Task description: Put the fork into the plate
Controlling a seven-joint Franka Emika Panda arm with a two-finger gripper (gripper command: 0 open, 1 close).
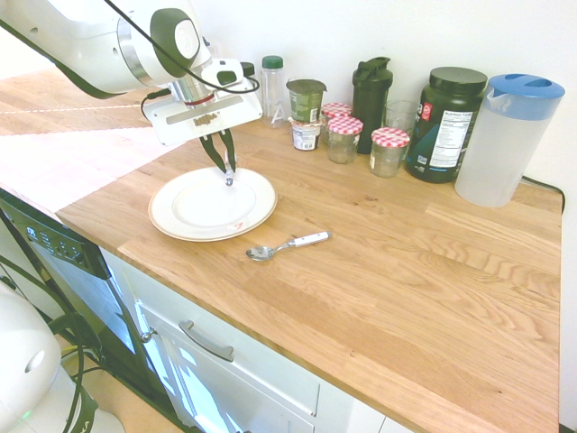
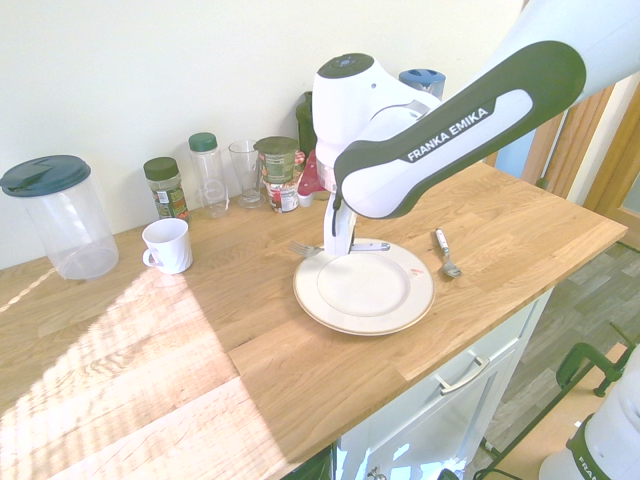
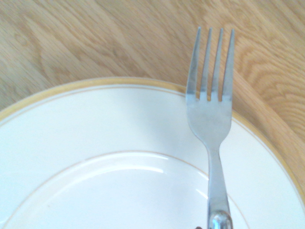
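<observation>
The white plate with its tan-gold rim sits on the wooden counter near the front edge, also visible in the second exterior view and in the wrist view. My gripper hangs over the plate's far side, fingers pinched shut on the fork. The fork lies flat and low across that far rim. Its tines stick out past the rim over the bare wood, and its neck is over the plate. Whether it touches the plate I cannot tell.
A white-handled spoon lies on the counter just beside the plate. Jars, bottles and a dark tub line the wall, with a clear pitcher at one end. A white mug stands further along the counter.
</observation>
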